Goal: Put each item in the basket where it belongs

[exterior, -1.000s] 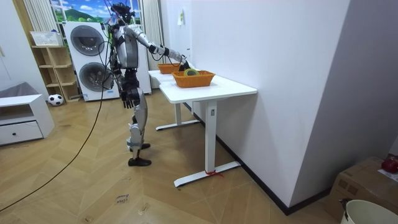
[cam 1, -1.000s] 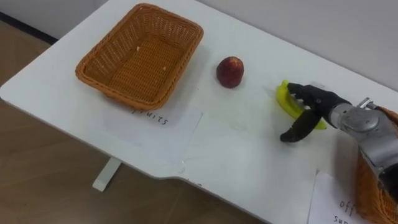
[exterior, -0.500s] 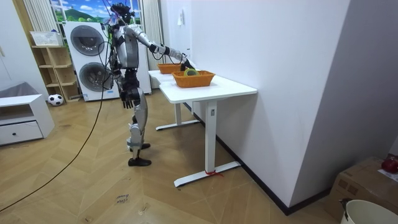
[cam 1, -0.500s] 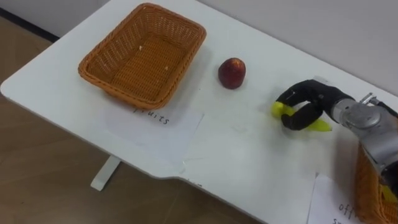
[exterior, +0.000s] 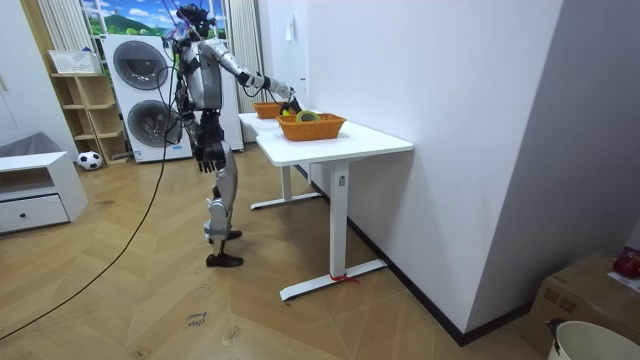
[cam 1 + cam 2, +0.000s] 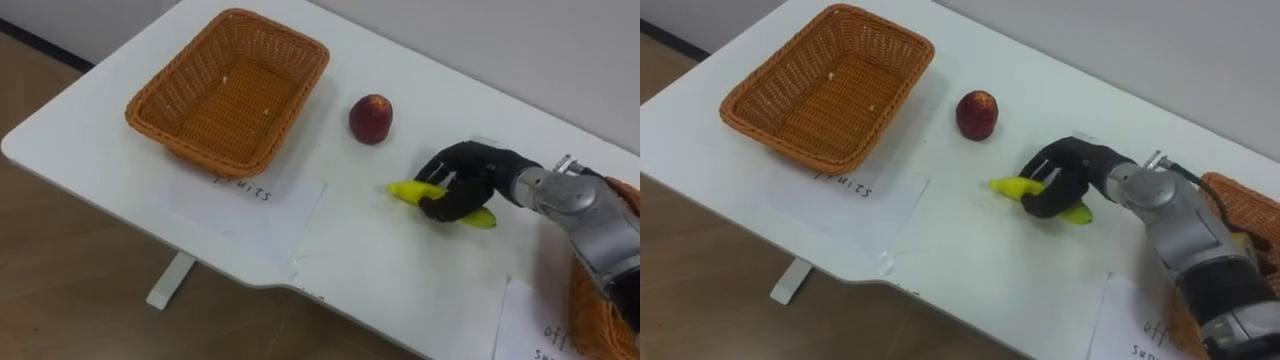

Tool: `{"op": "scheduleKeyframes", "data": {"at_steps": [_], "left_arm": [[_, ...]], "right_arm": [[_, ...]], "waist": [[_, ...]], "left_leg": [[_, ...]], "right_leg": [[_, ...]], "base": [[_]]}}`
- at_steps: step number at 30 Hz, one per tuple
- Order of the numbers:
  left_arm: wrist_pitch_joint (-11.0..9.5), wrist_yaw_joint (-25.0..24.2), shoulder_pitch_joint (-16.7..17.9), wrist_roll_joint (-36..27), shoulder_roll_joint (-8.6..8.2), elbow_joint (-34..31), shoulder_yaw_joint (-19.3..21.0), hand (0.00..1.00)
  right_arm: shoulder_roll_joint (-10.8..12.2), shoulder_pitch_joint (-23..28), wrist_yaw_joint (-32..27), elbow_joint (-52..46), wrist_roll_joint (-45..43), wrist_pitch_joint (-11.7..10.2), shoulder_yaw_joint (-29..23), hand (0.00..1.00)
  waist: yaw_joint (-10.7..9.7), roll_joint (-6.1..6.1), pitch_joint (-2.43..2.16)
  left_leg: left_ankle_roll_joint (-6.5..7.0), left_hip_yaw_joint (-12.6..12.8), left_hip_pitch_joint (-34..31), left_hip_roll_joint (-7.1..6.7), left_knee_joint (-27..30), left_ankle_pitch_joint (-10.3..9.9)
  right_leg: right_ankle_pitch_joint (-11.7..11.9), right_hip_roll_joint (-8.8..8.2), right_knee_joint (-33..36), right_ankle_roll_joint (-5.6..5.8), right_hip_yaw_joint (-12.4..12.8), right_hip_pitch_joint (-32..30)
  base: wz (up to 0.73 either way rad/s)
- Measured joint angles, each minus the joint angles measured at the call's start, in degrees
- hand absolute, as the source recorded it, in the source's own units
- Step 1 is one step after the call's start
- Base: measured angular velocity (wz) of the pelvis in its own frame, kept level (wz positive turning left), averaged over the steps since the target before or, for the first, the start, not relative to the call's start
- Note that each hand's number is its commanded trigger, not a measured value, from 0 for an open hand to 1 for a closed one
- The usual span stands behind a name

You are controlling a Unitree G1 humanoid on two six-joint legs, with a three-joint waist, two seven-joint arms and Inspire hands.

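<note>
Fruit basket (image 6: 228, 90) – wicker, rectangular, at the robot's left on the white table (image 6: 400, 270). Nothing in it but a few pale specks on the weave. It stands on a sheet of paper (image 6: 262, 205) with a handwritten word; it reads "fruits".

Second wicker basket (image 6: 604, 300) sits at the table's right end. In the room view it holds something green and yellowish, too small to identify. A second sheet (image 6: 540, 325) lies in front of it, with handwriting beginning "off".

Red apple (image 6: 371, 118) lies on the bare tabletop between the baskets, close to the fruit basket.

Banana (image 6: 405, 189) is held just above or on the table, right of the apple. The right hand (image 6: 465, 185) has its fingers and thumb curled round the banana's middle – both yellow ends stick out.

The left hand (image 5: 204, 155) hangs by the hip as the robot stands at the table.
</note>
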Motion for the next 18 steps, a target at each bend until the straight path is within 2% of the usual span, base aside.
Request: {"op": "scheduleKeyframes", "data": {"at_steps": [4,9,15,18], "left_arm": [[-0.1,0.3,0.0,-0.1,-0.87,0.1,0.0,0.00],[-0.4,1.2,0.2,0.0,-1.55,0.1,0.0,0.00],[-0.4,1.9,-0.7,-0.1,-2.10,-0.4,0.7,0.00],[-0.3,2.1,-1.1,-0.1,-2.39,-0.5,1.1,0.00]], "right_arm": [[0.1,0.0,0.1,-1.9,-2.0,-0.5,0.0,1.00],[0.1,0.0,-0.2,-4.4,-2.1,-0.5,-0.2,1.00],[0.5,0.0,-2.1,-8.6,-4.4,-0.4,-4.5,1.00],[0.6,0.0,-3.7,-10.0,-4.4,-0.4,-5.8,1.00]], "waist": [[-0.5,0.75,-0.18],[-1.6,0.94,-0.27],[-1.8,1.26,-0.24],[-2.0,1.92,-0.66]], "left_leg": [[0.00,-0.5,0.2,-0.07,-0.1,0.0],[0.00,-0.8,0.5,-0.14,0.1,0.0],[0.02,-0.3,1.6,-0.26,-0.2,0.0],[0.05,-0.1,2.0,-0.26,-0.3,0.0]], "right_leg": [[0.0,0.03,-0.1,0.01,0.0,0.5],[0.0,0.00,0.1,0.01,0.0,0.9],[0.0,-0.11,0.1,0.01,1.4,1.6],[0.0,-0.13,0.1,0.01,1.4,1.8]], "base": [[0.05],[0.02],[-0.04],[-0.04]]}}
